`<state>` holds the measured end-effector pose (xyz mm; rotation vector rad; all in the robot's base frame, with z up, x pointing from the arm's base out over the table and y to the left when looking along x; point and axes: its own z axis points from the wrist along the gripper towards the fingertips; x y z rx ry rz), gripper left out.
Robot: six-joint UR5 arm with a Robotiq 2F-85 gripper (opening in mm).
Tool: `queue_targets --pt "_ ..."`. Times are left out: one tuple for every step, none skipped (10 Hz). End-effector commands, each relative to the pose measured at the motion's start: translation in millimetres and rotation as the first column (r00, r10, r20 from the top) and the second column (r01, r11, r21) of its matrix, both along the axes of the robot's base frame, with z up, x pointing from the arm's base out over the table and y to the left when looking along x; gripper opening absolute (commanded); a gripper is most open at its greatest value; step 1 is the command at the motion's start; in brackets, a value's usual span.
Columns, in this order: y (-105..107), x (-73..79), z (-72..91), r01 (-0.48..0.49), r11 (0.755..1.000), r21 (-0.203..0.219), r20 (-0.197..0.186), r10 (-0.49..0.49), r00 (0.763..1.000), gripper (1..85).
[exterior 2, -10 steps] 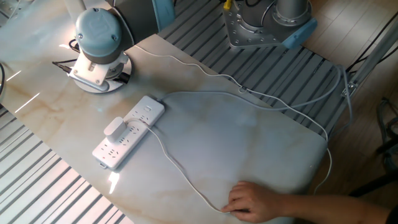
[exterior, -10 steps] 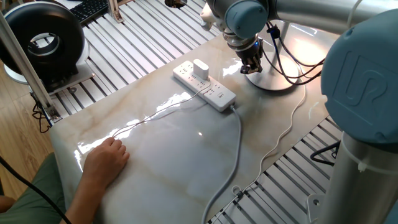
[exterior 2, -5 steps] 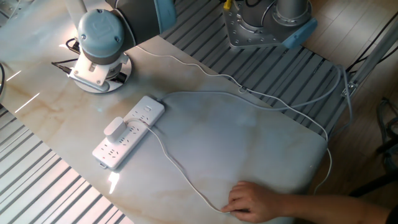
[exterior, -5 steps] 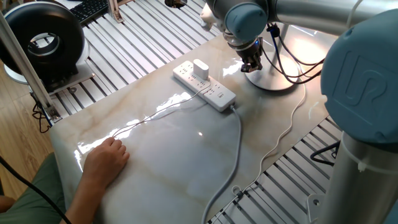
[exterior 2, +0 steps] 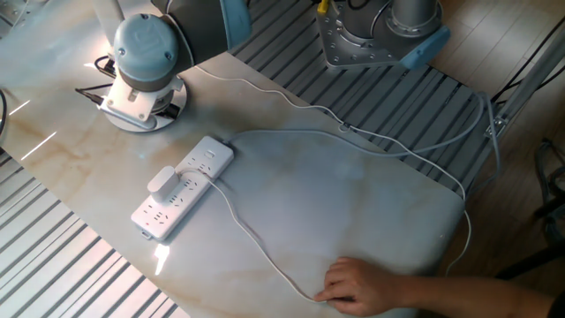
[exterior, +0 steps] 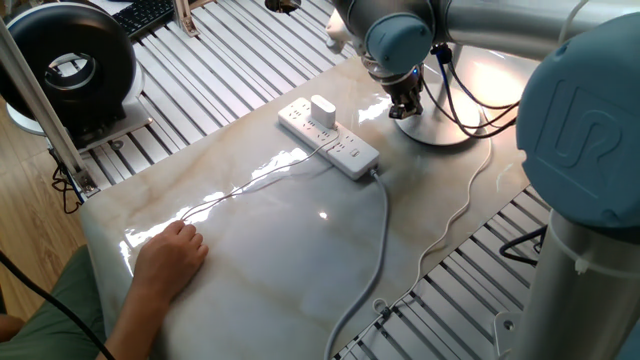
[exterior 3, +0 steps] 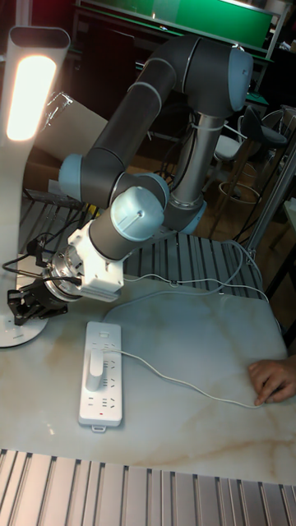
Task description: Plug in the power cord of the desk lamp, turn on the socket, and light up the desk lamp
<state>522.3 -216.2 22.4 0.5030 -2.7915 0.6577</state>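
Observation:
The socket (exterior: pixel 340 146) lies across the marble table, with the boxy plug (exterior: pixel 322 108) of the power cord (exterior: pixel 250 184) seated in it. The desk lamp's round base (exterior: pixel 452 128) stands behind it. Its head (exterior 3: pixel 31 82) glows bright in the tall fixed view. My gripper (exterior: pixel 404 104) hangs just over the near edge of the base, fingers close together and holding nothing. In the other fixed view my wrist (exterior 2: pixel 141 49) hides the gripper and most of the lamp base (exterior 2: pixel 121 119). The socket (exterior 2: pixel 190 199) and plug (exterior 2: pixel 161 180) show there too.
A person's hand (exterior: pixel 170 256) rests on the cord near the table's front corner. The socket's thicker cable (exterior: pixel 382 235) runs off the table edge. A black round fan (exterior: pixel 70 60) stands off the table at the left. Slatted metal surrounds the marble top.
My wrist and gripper have stayed nearly still over the lamp base. The plug, socket and hand have not moved.

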Motion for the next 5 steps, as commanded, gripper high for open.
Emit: queue_targets --pt "10.3 -10.4 -2.4 0.049 0.998 0.028 -0.02 -0.049 0.999 1.0" --pt "18.4 -14.3 0.6 0.078 0.997 0.028 -0.035 -0.077 0.996 1.0" --pt "21.8 -15.0 -0.5 0.087 0.995 0.04 -0.038 -0.085 0.996 1.0" --pt "23.0 -15.2 -1.2 0.09 0.995 0.049 -0.038 -0.088 0.995 1.0" --pt "25.9 -16.0 -2.3 0.1 0.993 0.062 -0.037 -0.098 0.994 1.0"
